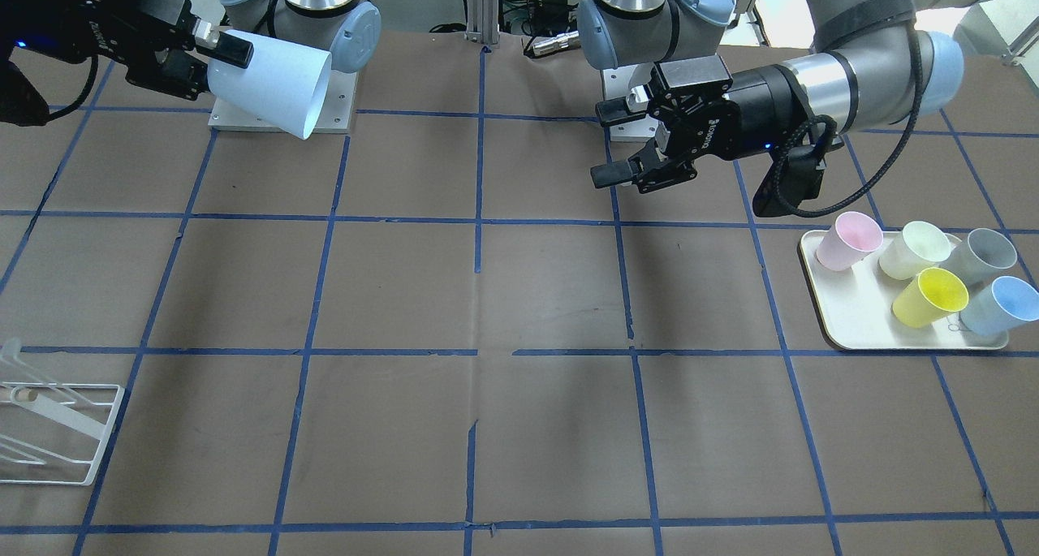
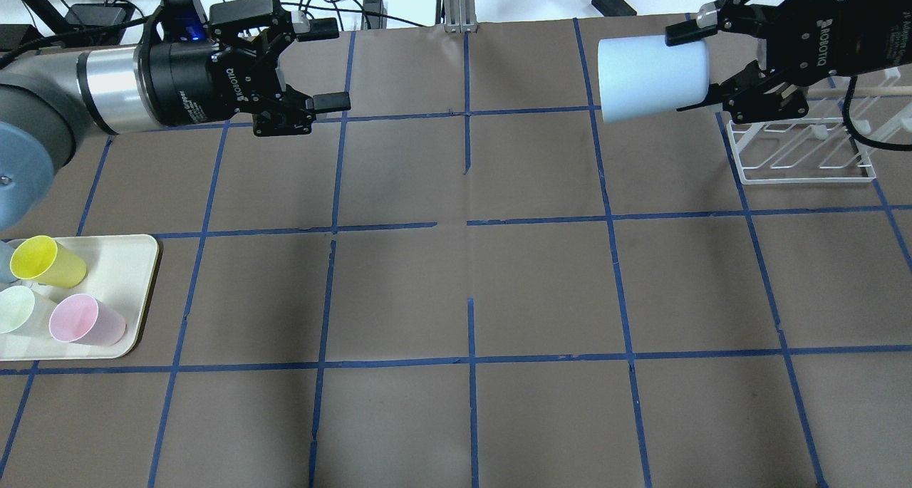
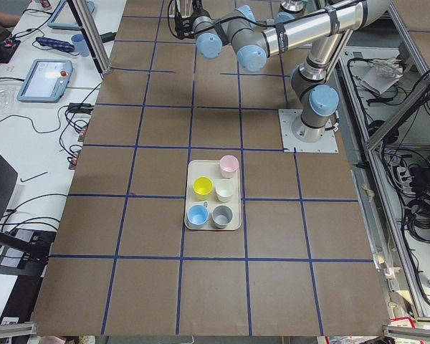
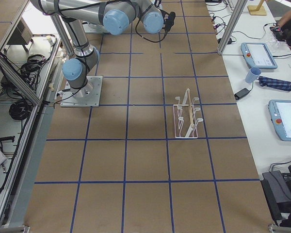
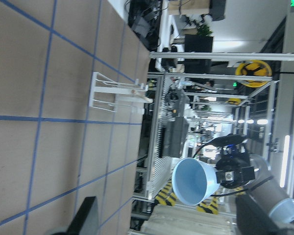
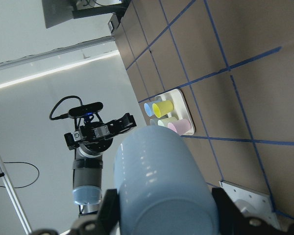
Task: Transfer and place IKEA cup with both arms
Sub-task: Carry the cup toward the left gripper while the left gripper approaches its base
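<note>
My right gripper [image 2: 695, 71] is shut on the IKEA cup [image 2: 652, 77], a pale sky-blue tumbler held on its side in the air, mouth towards the table's middle. In the front-facing view the cup [image 1: 268, 81] and right gripper [image 1: 215, 69] are at the top left. The cup fills the lower middle of the right wrist view [image 6: 159, 181]. My left gripper [image 2: 329, 65] is open and empty, well apart from the cup, jaws facing it. It also shows in the front-facing view [image 1: 617, 142]. The left wrist view shows the cup's open mouth [image 5: 193, 180] far ahead.
A cream tray [image 1: 860, 329] on my left side holds a pink cup [image 1: 848, 241], a pale green cup [image 1: 916, 249], a grey-blue cup [image 1: 982, 256], a yellow cup [image 1: 931, 296] and a second blue cup [image 1: 1002, 304]. A white wire rack [image 2: 805, 146] stands on my right side.
</note>
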Tool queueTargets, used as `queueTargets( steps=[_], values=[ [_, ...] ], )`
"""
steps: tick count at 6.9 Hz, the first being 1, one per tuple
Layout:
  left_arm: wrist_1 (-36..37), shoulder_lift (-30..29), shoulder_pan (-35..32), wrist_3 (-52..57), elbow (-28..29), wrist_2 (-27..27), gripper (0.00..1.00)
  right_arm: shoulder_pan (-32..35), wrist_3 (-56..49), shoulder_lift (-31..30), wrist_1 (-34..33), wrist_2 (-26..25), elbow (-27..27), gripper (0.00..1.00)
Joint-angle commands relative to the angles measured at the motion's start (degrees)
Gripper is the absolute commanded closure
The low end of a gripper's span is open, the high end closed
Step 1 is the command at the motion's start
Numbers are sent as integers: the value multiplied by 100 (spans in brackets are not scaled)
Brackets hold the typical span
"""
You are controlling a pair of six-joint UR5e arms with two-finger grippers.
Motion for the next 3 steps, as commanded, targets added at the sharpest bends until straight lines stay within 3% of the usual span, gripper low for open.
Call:
queueTargets(
  steps=[1, 3],
  values=[
    [400, -225, -690, -1, -73, -701, 0, 267, 4, 7, 546, 659, 1, 55],
    [411, -445, -1086, -10, -99, -808, 0, 522, 4, 16, 575, 890, 1, 55]
  ],
)
